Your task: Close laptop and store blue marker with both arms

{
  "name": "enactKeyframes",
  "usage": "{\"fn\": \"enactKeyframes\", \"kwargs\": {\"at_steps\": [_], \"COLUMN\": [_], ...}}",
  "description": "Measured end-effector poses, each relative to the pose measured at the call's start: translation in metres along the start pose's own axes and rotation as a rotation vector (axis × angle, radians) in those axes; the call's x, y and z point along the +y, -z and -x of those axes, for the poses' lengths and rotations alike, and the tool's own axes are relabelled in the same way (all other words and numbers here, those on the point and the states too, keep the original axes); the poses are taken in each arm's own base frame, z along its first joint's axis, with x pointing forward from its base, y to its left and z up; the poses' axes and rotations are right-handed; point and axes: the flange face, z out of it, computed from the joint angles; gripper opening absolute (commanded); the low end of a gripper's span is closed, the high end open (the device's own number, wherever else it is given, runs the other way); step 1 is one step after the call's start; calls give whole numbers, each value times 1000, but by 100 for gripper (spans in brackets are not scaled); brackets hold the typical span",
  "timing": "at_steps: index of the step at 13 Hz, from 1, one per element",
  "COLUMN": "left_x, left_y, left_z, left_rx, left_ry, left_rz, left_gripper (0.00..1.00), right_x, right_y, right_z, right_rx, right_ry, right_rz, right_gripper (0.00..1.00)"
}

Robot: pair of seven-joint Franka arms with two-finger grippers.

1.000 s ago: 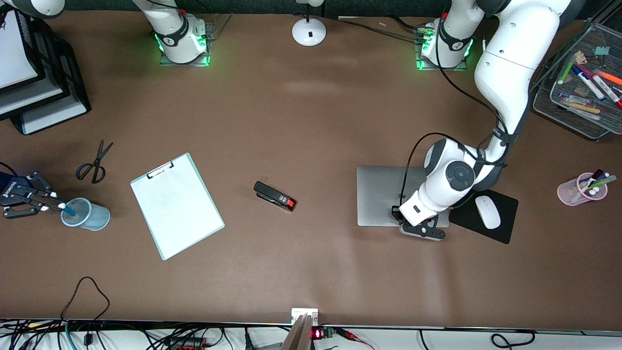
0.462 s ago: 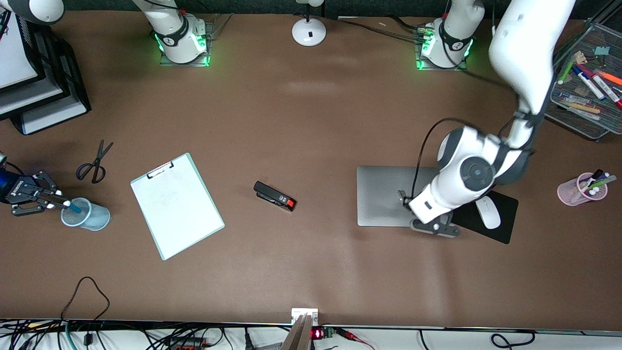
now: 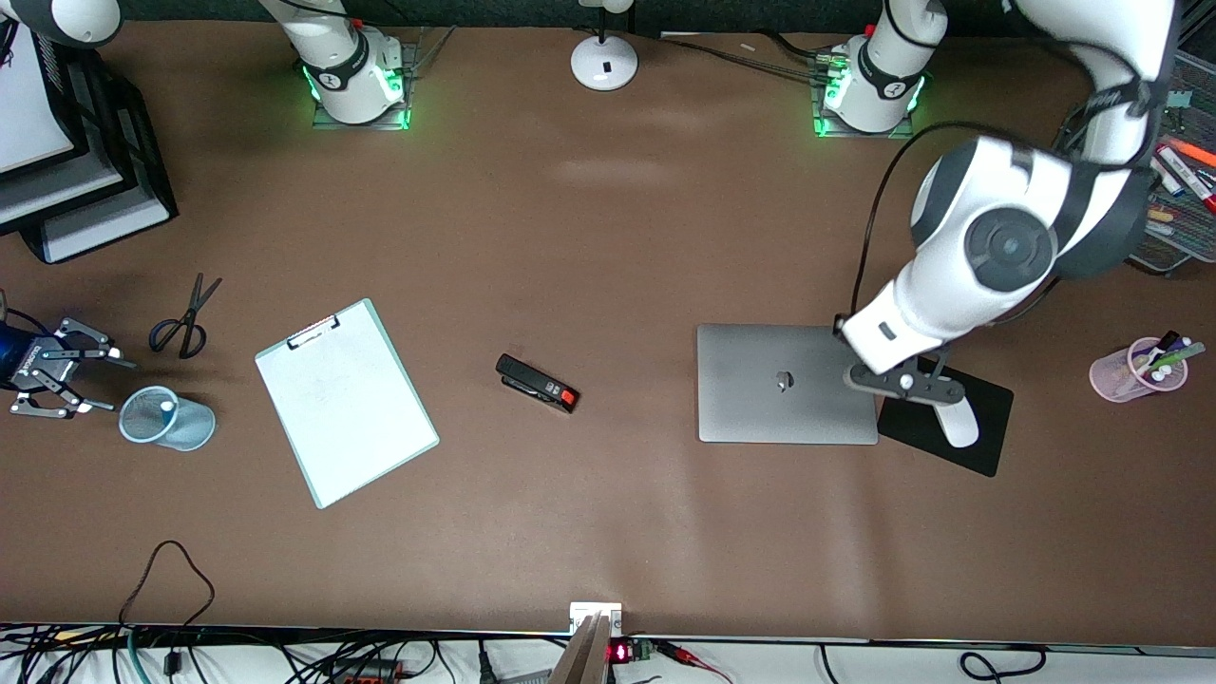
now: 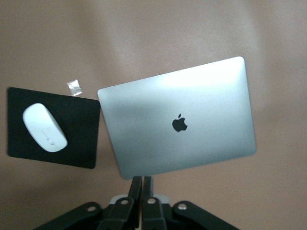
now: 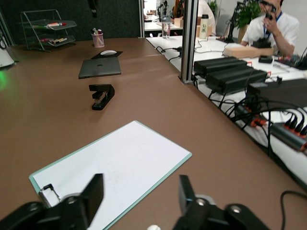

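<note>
The silver-grey laptop (image 3: pixel 787 383) lies closed on the table toward the left arm's end, its logo up (image 4: pixel 182 120). It also shows far off in the right wrist view (image 5: pixel 100 67). My left gripper (image 3: pixel 902 385) hangs shut and empty over the seam between laptop and mouse pad, its fingertips together (image 4: pixel 142 179). The blue marker (image 3: pixel 168 406) stands in a blue mesh cup (image 3: pixel 180 427) at the right arm's end; only its white end shows. My right gripper (image 3: pixel 109 382) is open beside the cup, holding nothing (image 5: pixel 139 191).
A clipboard (image 3: pixel 344 399) and a black stapler (image 3: pixel 537 382) lie between cup and laptop, scissors just behind the cup. A black mouse pad (image 3: pixel 988 408) with a white mouse (image 3: pixel 958 427) adjoins the laptop. A pink cup (image 3: pixel 1121 375) and a wire tray (image 3: pixel 1173 237) hold other markers.
The right gripper let go of the marker, which dropped into the cup, then opened and drew back. The left gripper lifted off the laptop's edge and moved toward the mouse pad.
</note>
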Motion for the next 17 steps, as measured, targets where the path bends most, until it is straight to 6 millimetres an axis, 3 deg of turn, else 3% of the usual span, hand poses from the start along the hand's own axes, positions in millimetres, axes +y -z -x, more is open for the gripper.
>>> {"fn": "enactKeyframes", "kwargs": {"at_steps": [3, 5, 8, 13, 17], "left_x": [-16, -28, -48, -59, -105], "left_y": [37, 54, 78, 120, 137], "left_z": [15, 23, 40, 75, 99], "left_rx": [27, 42, 40, 22, 52], "left_ry": [-30, -61, -62, -43, -15], "left_rz": [-14, -22, -34, -37, 23], "left_gripper": [100, 100, 100, 100, 100], "right_x": [-1, 1, 2, 3, -5], "right_y": [-1, -3, -8, -32, -36], "right_z": [-6, -22, -61, -124, -177], "right_rx": [-58, -103, -195, -397, -549], "right_ry": [-119, -198, -332, -494, -653], "right_rz": [-35, -51, -68, -54, 16], "right_gripper": [100, 100, 100, 100, 100]}}
